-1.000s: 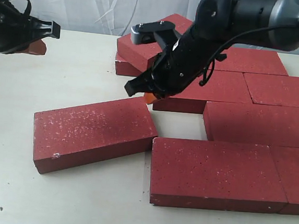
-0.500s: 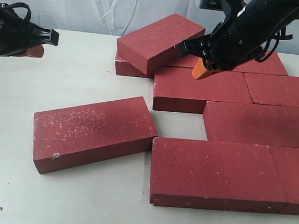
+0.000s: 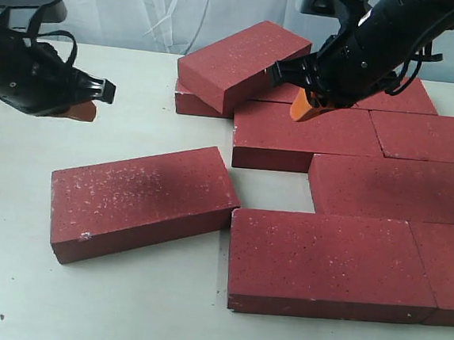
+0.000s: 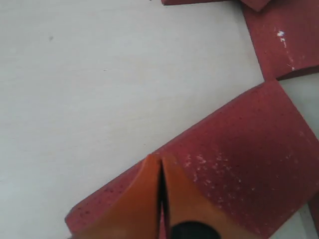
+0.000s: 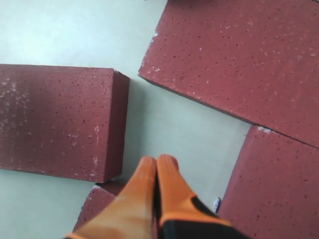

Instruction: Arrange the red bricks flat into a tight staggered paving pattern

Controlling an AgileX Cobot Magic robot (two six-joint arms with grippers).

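Several red bricks lie flat in staggered rows at the right, among them a back-row brick (image 3: 306, 133) and a front brick (image 3: 330, 259). One loose brick (image 3: 141, 198) lies skewed at the front left, a narrow gap from the rows. Another brick (image 3: 240, 60) leans tilted on a flat brick at the back. My left gripper (image 3: 85, 111) is shut and empty, hovering above and behind the loose brick (image 4: 234, 169); its tips (image 4: 160, 160) show over that brick's edge. My right gripper (image 3: 300, 109) is shut and empty, raised above the back-row brick; its tips (image 5: 158, 160) hang over the table between bricks (image 5: 55, 119).
The pale table (image 3: 80, 300) is bare to the left of and in front of the loose brick. A white cloth backdrop (image 3: 145, 12) hangs behind the table. The paved rows run out past the right edge of the exterior view.
My right gripper has lifted from beside the loose brick up and back to the right, then held. My left arm has moved right, toward the loose brick.
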